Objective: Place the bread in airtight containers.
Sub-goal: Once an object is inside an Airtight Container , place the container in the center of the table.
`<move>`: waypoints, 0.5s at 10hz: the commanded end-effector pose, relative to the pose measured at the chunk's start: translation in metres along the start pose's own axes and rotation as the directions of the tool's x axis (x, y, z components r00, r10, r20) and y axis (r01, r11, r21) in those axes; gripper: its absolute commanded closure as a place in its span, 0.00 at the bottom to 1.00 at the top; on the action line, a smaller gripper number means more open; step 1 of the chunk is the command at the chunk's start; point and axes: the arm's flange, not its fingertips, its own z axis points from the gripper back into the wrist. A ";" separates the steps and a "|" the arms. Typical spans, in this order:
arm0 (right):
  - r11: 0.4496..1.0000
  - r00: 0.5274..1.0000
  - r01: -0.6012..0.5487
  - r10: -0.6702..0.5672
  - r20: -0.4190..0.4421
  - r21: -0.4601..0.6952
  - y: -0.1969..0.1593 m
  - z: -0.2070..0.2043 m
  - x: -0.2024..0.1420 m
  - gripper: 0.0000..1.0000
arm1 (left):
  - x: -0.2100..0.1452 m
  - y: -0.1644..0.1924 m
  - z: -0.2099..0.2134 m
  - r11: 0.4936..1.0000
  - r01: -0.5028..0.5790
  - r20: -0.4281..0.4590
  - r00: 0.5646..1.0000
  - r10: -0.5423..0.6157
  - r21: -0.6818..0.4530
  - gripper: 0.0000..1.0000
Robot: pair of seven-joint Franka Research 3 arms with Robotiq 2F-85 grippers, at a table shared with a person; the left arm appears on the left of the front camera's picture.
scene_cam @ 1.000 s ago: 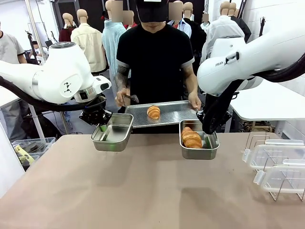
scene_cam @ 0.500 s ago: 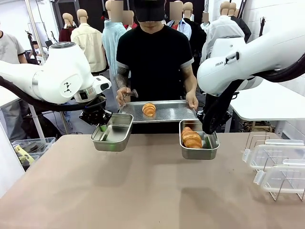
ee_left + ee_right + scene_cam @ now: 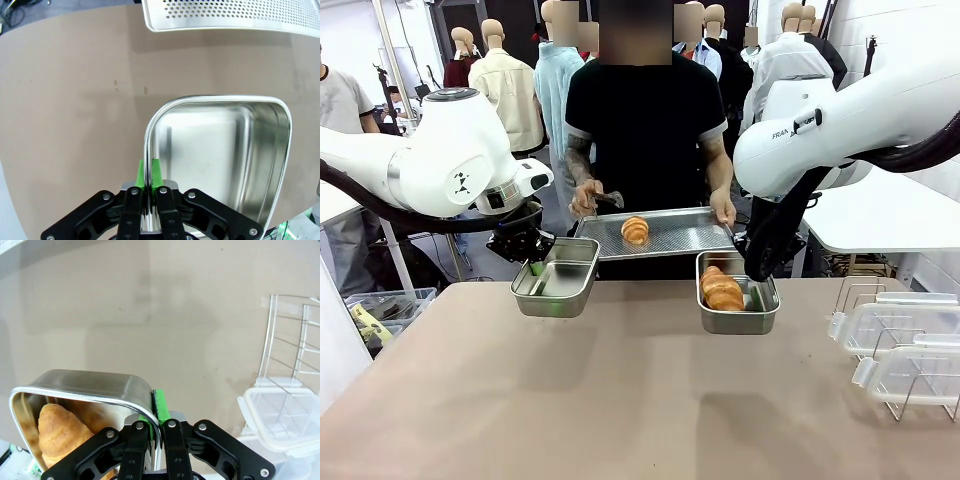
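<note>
Finding croissants point(image 3: 722, 289) inside the right tin point(image 3: 737, 322) above the table point(image 3: 620, 400), with right fingers point(image 3: 160, 407) clamped onto that tin's wall. Noted a left tin point(image 3: 555, 297), steel floor bare, pinched at its rim by left fingers point(image 3: 141, 172). Noted beyond both tins a perforated tray point(image 3: 685, 238) carrying a single croissant point(image 3: 635, 230), gripped by a person's hand point(image 3: 725, 211), tongs point(image 3: 607, 199) in the other hand point(image 3: 584, 201). Logged clear lids point(image 3: 898, 326) in a wire rack point(image 3: 852, 291) at the right.

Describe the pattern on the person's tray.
The tray is silver steel perforated with small holes; best in the left wrist view.
</note>
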 end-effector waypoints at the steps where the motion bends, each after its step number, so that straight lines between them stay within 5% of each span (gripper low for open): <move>1: 1.000 1.000 0.013 -0.013 -0.001 -0.005 0.000 -0.006 0.004 1.00 | 0.000 0.000 0.003 1.000 0.000 0.005 1.000 0.000 -0.001 1.00; 5: 0.993 0.994 0.106 -0.105 0.033 -0.043 -0.017 -0.071 0.038 1.00 | 0.000 0.000 0.003 1.000 0.000 0.005 1.000 0.000 -0.001 1.00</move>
